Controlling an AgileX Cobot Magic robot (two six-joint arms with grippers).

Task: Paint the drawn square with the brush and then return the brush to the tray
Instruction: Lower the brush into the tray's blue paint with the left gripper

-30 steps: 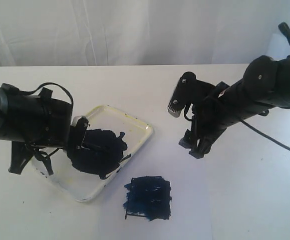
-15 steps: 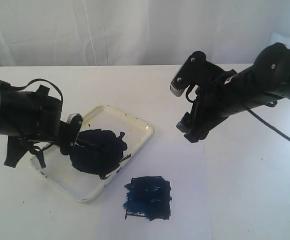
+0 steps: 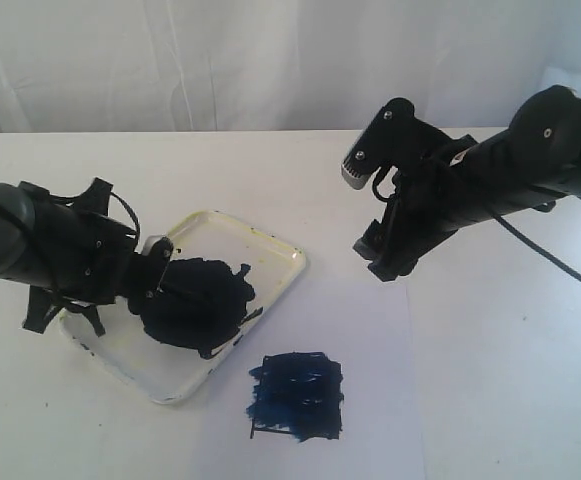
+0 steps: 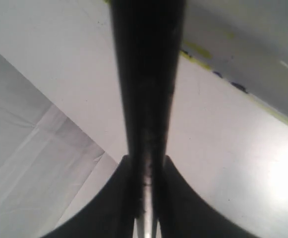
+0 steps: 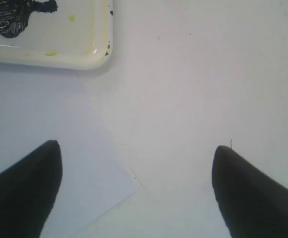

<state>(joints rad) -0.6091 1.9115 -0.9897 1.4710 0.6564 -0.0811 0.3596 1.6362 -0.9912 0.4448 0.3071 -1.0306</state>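
— Pincers first: left pincer (image 3: 153, 268) was clamped on the brush (image 4: 146, 99), handle pinched between both fingers; right pincer (image 3: 378, 258) gaped wide, nothing in it.

— Where did the brush sit against the tray?

— Over it. My left pincer hung low above the tray (image 3: 270, 248), at its left half. The handle ran straight out of my grip, tip end toward the puddle (image 3: 200, 305). Whether the bristles touched paint I could not tell; my own arm hid that.

— And the square?

— The square (image 3: 297, 395) lay on the paper (image 3: 370, 400), just beside the tray's near corner, filled with dark blue. I judged the painting finished and the return step in hand.

— Which arm for the drop?

— Left. It was right above the tray. My right pincer hovered well apart, past the tray's far corner, over the paper's edge. I judged the brush's long axis should lie along the tray's length before I let go. Otherwise the handle might rest across the rim and roll off.
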